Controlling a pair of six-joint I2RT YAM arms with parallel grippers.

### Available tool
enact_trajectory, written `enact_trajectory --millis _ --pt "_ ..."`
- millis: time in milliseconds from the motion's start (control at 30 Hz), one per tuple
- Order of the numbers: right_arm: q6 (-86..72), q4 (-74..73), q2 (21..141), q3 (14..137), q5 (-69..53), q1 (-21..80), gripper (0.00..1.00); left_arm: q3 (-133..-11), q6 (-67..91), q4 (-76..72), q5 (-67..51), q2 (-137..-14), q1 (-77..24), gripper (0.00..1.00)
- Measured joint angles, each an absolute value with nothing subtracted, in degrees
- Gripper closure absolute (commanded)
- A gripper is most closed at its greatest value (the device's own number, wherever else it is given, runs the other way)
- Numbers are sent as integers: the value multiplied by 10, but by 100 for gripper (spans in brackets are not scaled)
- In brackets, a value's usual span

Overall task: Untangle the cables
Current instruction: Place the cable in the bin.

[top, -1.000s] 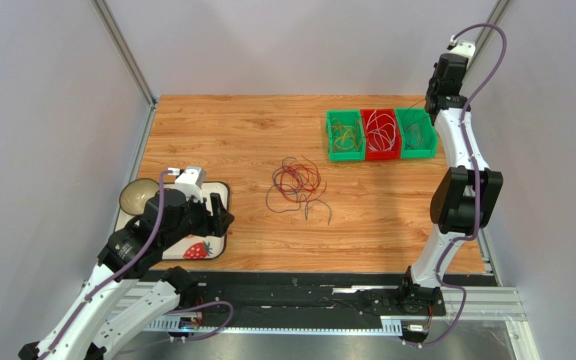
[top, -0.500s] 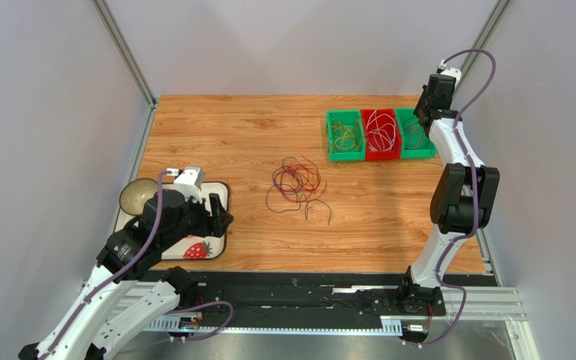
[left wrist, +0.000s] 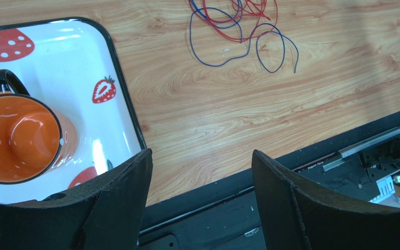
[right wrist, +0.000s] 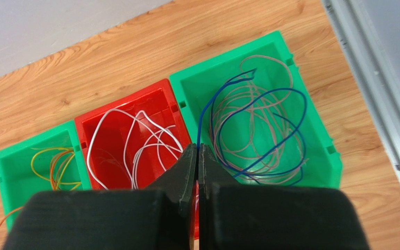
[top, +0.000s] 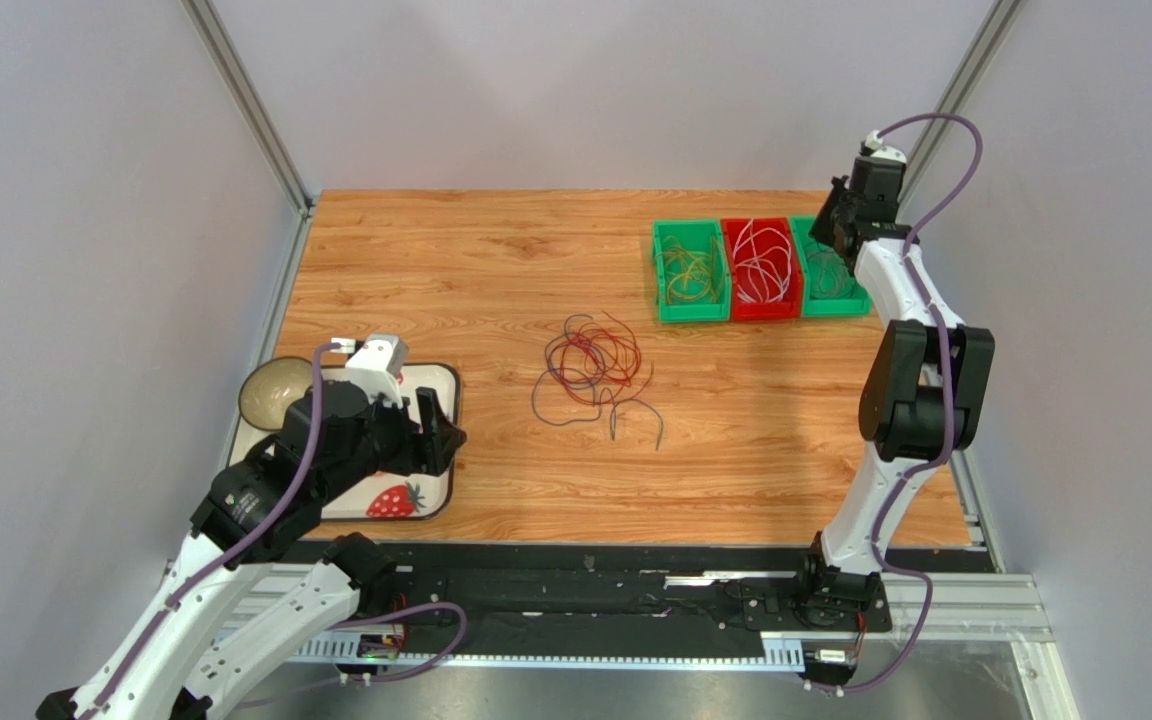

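Note:
A loose tangle of red and dark blue cables [top: 593,365] lies mid-table, and its near loops show in the left wrist view [left wrist: 233,21]. My left gripper [top: 447,435] hangs open and empty over the tray's right edge and the table's near edge [left wrist: 202,156]. My right gripper [top: 835,237] is at the back right above the right green bin [right wrist: 191,104]. It is shut [right wrist: 198,148] on a thin blue cable [right wrist: 200,122] that rises from the fingertips and loops down into that bin among pale purple cables.
A red bin [top: 760,270] holds white cables and the left green bin [top: 689,273] holds yellow and orange ones. At the left, a strawberry-print tray [left wrist: 82,62] carries an orange mug [left wrist: 14,138], with a bowl [top: 274,390] beside it. A black rail runs along the near edge.
My right wrist has dropped and shifted left, closer over the right green bin. The left arm has barely moved, and the tangle is unchanged.

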State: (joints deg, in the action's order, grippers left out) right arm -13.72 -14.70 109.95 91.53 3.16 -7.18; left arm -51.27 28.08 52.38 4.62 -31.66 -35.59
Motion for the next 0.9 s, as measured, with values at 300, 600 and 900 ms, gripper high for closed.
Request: enact_trajectory --millis 300,600,900 --pt "-192 -156 1155 915 -34 -121 100 -513 281 524 46 -317 -356 22" --pt "-213 -172 1189 916 -65 -150 100 -513 281 524 46 -317 -356 22" --pt "-217 -186 1228 928 -94 -145 100 -513 281 524 46 -317 -356 22"
